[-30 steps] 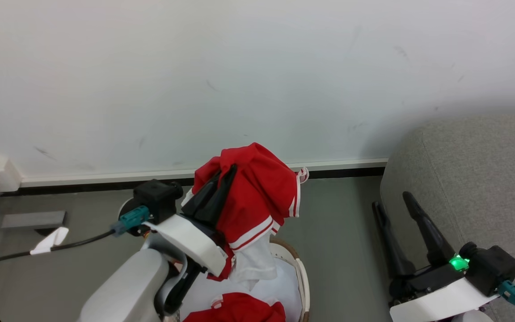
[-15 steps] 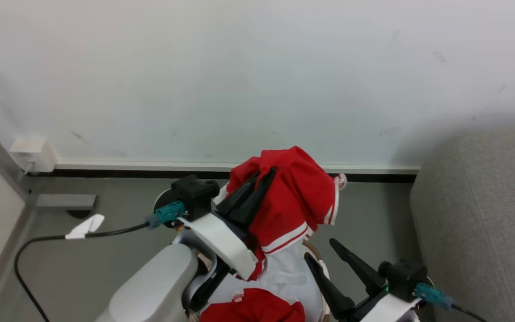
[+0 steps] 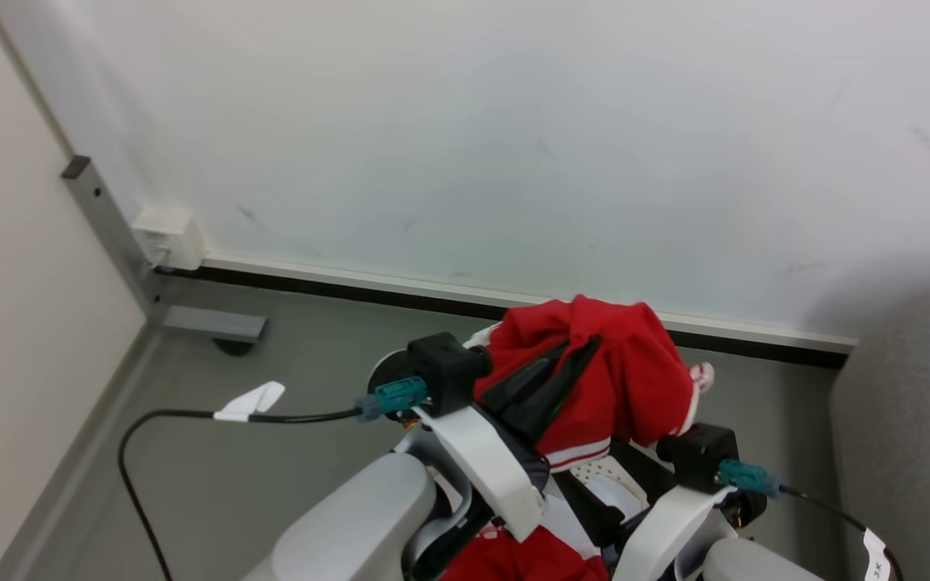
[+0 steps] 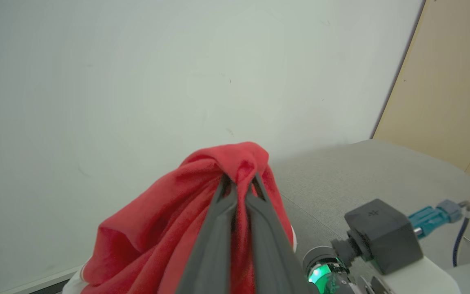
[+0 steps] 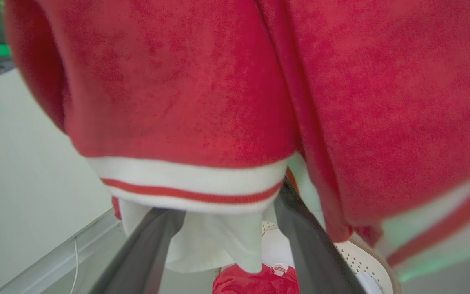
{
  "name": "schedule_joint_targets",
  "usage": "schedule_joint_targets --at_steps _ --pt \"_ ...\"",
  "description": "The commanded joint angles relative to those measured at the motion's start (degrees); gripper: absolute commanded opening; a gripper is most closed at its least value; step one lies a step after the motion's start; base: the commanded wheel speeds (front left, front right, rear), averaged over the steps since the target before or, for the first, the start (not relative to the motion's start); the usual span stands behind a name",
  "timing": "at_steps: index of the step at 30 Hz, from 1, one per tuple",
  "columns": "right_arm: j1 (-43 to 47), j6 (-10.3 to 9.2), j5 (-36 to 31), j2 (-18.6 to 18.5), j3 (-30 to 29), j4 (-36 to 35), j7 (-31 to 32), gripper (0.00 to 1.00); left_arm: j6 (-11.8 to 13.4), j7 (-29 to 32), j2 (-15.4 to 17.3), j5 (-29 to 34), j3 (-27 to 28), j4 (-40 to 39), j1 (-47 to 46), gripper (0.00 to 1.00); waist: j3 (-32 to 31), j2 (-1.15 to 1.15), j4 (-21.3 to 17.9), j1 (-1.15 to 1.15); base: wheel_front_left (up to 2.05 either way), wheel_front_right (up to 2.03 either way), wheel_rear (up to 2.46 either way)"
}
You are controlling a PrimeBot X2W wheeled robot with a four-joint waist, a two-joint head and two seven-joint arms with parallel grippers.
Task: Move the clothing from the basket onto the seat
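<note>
Red white-striped sportswear garment (image 4: 157, 237) hangs pinched in the left gripper (image 4: 239, 183), above the cream perforated plastic basket (image 5: 365, 261), probably to clear its rim; right gripper (image 5: 222, 220) spread wide under the hem, empty

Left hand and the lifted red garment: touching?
Touching. In the left wrist view the left hand is shut on a fold of the red garment, which drapes down from it.
</note>
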Motion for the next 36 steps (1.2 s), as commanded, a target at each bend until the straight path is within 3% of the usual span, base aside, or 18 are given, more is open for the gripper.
schedule_joint_targets --at_steps 1,6,7,8,9,10,11,12,30,31,33,34,36 --pt "-1.6 -0.12 0.6 0.0 0.1 0.2 0.0 1.00 -0.2 0.2 -0.5 -0.6 -0.8 -0.3 -0.6 0.00 -0.1 0.00 2.1 -0.01 0.00 0.00 0.00" --pt "-2.1 -0.12 -2.0 0.1 -4.1 -1.3 0.0 1.00 -0.5 0.3 -1.1 -2.2 -2.7 0.1 -0.9 0.00 -0.2 0.00 4.5 -0.01 0.00 0.00 0.00" --pt "-1.7 -0.12 -3.0 0.2 -5.0 -1.6 0.0 0.90 -0.6 0.3 -1.0 -2.4 -2.9 0.4 -1.0 0.00 -0.2 0.00 4.8 -0.01 0.00 0.00 0.00" --pt "-1.2 -0.12 -3.7 0.3 -5.7 -1.8 0.0 0.58 -0.6 0.3 -1.0 -2.5 -3.1 0.7 -1.0 0.00 -0.2 0.00 5.0 -0.01 0.00 0.00 0.00" --pt "-1.2 -0.12 -3.7 0.3 -5.7 -1.8 0.0 0.58 -0.6 0.3 -1.0 -2.5 -3.1 0.7 -1.0 0.00 -0.2 0.00 5.0 -0.01 0.00 0.00 0.00" --pt "-0.8 -0.12 -4.4 0.4 -6.4 -2.1 0.0 0.40 -0.6 0.3 -0.9 -2.4 -3.2 1.0 -1.1 0.00 -0.2 0.00 5.1 -0.01 0.00 0.00 0.00" --pt "-0.5 -0.12 -5.0 0.4 -7.0 -2.4 0.0 0.13 -0.6 0.2 -0.8 -2.6 -3.3 1.2 -1.2 0.00 -0.2 0.00 5.2 -0.01 0.00 0.00 0.00" --pt "-0.2 -0.12 -5.6 0.6 -7.6 -2.6 0.0 0.00 -0.6 0.1 -0.7 -2.8 -3.4 1.4 -1.3 0.00 -0.3 0.00 5.3 -0.01 0.00 0.00 0.00" --pt "5.7 -0.12 -11.0 -1.3 -14.4 -11.2 0.0 0.00 0.2 -1.0 1.6 -4.2 -1.4 6.6 -0.2 0.00 -0.1 0.00 1.3 -0.01 0.00 0.00 0.00" --pt "6.2 -0.12 -11.4 -1.4 -15.1 -11.9 0.0 0.00 0.2 -1.1 1.7 -4.2 -1.3 6.8 -0.1 0.04 -0.1 0.00 0.9 -0.01 0.00 0.00 0.00" --pt "7.0 -0.12 -12.1 -1.6 -16.1 -13.2 0.0 0.00 0.3 -1.1 1.9 -4.3 -1.1 7.0 0.4 0.59 0.0 0.00 0.0 -0.01 0.00 0.00 0.00" --pt "7.4 -0.12 -12.7 -1.8 -16.7 -14.0 0.0 0.00 0.3 -1.1 1.9 -4.7 -1.1 7.1 0.7 1.00 0.0 0.00 -0.4 -0.01 0.00 0.00 0.00" --pt "8.0 -0.12 -13.5 -2.2 -17.6 -15.0 0.0 0.00 0.4 -1.2 2.2 -4.8 -0.9 7.0 0.6 1.00 0.1 0.00 -1.5 -0.01 0.00 0.00 0.00"
